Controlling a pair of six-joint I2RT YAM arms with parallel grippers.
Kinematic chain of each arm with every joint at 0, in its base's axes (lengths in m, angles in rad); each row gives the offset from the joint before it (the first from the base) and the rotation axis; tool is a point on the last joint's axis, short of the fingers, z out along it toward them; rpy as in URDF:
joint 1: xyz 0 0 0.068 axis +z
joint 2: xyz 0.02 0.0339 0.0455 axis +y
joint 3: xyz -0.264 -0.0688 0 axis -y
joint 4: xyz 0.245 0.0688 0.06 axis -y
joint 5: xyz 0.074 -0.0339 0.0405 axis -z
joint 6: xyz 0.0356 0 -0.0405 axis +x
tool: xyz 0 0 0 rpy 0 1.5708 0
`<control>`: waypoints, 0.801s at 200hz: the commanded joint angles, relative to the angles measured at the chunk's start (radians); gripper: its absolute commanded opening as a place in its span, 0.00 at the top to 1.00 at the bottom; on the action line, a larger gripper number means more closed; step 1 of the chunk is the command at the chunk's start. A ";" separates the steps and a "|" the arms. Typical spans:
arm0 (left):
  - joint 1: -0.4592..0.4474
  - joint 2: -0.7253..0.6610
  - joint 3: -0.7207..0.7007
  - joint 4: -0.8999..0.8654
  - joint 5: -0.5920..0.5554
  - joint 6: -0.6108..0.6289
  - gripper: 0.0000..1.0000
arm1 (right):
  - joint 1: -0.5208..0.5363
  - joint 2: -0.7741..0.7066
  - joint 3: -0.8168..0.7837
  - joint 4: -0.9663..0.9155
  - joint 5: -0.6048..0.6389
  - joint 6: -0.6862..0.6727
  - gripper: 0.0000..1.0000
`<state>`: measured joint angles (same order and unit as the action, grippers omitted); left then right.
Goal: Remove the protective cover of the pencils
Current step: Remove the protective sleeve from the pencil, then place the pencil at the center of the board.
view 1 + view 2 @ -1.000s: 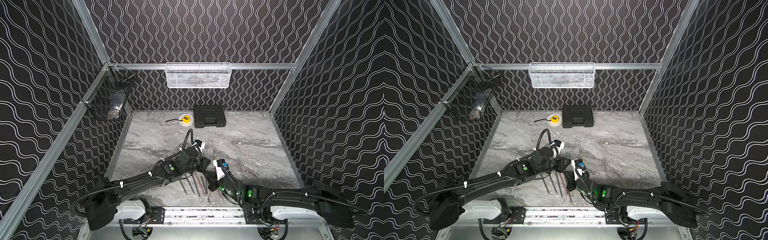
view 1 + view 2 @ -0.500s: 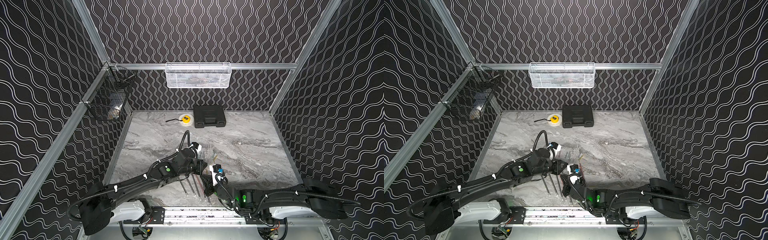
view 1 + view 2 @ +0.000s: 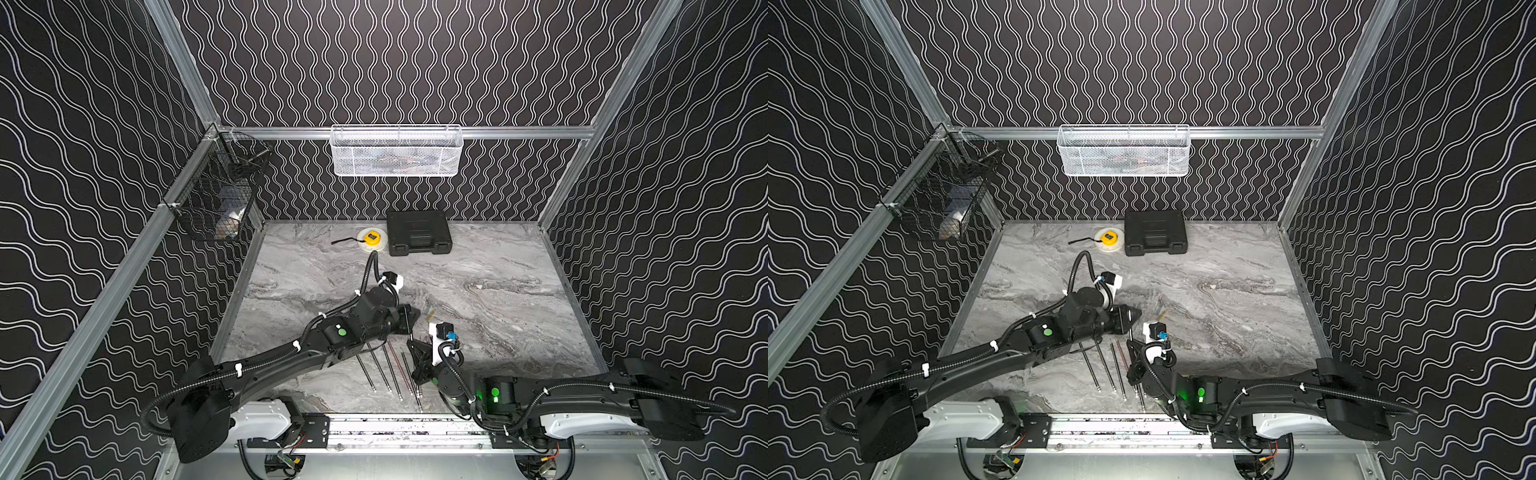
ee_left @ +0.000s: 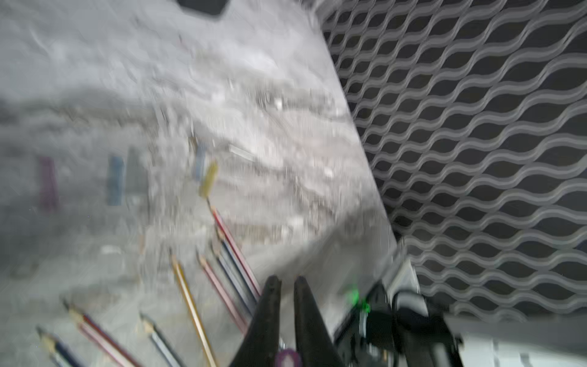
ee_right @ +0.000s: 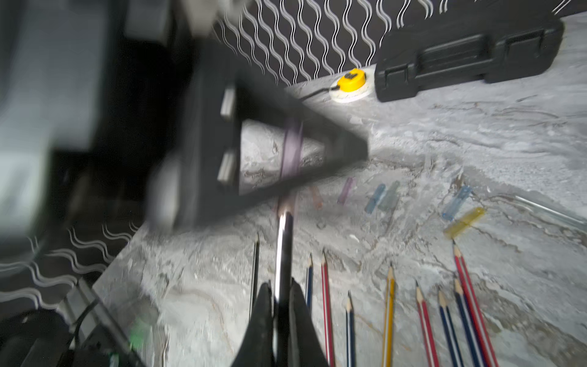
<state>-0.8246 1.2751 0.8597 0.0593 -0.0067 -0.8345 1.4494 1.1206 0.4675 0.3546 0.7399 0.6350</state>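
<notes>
In the right wrist view my right gripper (image 5: 281, 284) is shut on a black pencil (image 5: 283, 248) that points away from it. My left gripper (image 5: 346, 149) is shut on a purple protective cover (image 5: 291, 149) that lies crosswise in its jaws, in line with that pencil's tip. Blur hides whether cover and tip still touch. The left wrist view shows the cover's round end (image 4: 287, 359) deep between the left gripper's (image 4: 287, 279) jaws. In both top views the left gripper (image 3: 413, 311) (image 3: 1133, 313) is just behind the right gripper (image 3: 415, 345) (image 3: 1131, 345). Several pencils (image 3: 386, 368) (image 5: 389, 305) lie in a row near the front edge.
Several loose covers lie beyond the pencil tips: a yellow one (image 5: 463, 222) (image 4: 208, 178), blue ones (image 5: 457, 198) (image 4: 115, 179), a purple one (image 5: 344, 190). A black case (image 3: 417, 232) and a yellow tape measure (image 3: 370, 237) sit at the back wall. Wire baskets (image 3: 395, 151) hang above.
Both grippers dipped slightly left and toward the front, then came back. The left gripper now sits farther toward the back, more apart from the right gripper. Both stayed shut.
</notes>
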 commanded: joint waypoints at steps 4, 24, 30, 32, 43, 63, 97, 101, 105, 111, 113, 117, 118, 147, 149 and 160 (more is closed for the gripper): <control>0.005 0.042 0.066 0.142 -0.142 0.005 0.99 | 0.014 -0.047 0.011 0.051 -0.167 -0.020 1.00; 0.005 0.077 0.113 0.143 -0.139 0.015 0.99 | 0.012 -0.082 -0.011 0.049 -0.167 -0.024 1.00; 0.004 0.085 0.128 0.139 -0.139 0.018 0.99 | 0.013 -0.093 -0.018 0.047 -0.165 -0.024 1.00; 0.005 0.087 0.133 0.138 -0.140 0.019 0.99 | 0.013 -0.095 -0.021 0.046 -0.162 -0.025 1.00; 0.007 0.100 0.148 0.130 -0.142 0.021 0.99 | 0.012 -0.117 -0.035 0.039 -0.147 -0.028 1.00; 0.010 0.111 0.154 0.139 -0.135 0.023 0.98 | 0.012 -0.157 -0.049 0.007 -0.108 -0.031 1.00; 0.020 0.104 0.182 0.059 -0.161 0.057 0.98 | 0.012 -0.215 -0.053 -0.089 -0.051 -0.024 1.00; 0.023 0.101 0.180 0.051 -0.164 0.057 0.98 | 0.012 -0.222 -0.057 -0.089 -0.048 -0.026 1.00; 0.024 0.096 0.175 0.048 -0.165 0.060 0.98 | 0.012 -0.230 -0.063 -0.089 -0.046 -0.027 1.00; 0.026 0.090 0.167 0.054 -0.165 0.063 0.98 | 0.012 -0.241 -0.067 -0.089 -0.043 -0.030 1.00; 0.026 0.087 0.163 0.054 -0.164 0.063 0.98 | 0.012 -0.243 -0.070 -0.090 -0.040 -0.030 1.00; 0.027 0.082 0.159 0.054 -0.166 0.063 0.98 | 0.012 -0.249 -0.073 -0.093 -0.037 -0.031 1.00; 0.028 0.081 0.157 0.055 -0.166 0.063 0.97 | 0.011 -0.250 -0.073 -0.094 -0.036 -0.031 1.00; 0.041 0.080 0.146 0.058 -0.145 0.052 0.97 | 0.010 -0.269 -0.072 -0.140 -0.012 -0.029 1.00; 0.040 0.083 0.147 0.057 -0.143 0.050 0.97 | 0.010 -0.269 -0.072 -0.143 -0.011 -0.029 1.00; 0.043 0.092 0.151 0.058 -0.130 0.045 0.97 | 0.009 -0.272 -0.066 -0.170 -0.001 -0.023 1.00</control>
<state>-0.7879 1.3590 1.0065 0.1101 -0.1520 -0.7872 1.4586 0.8566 0.3950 0.2379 0.6968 0.6090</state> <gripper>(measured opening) 0.126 0.074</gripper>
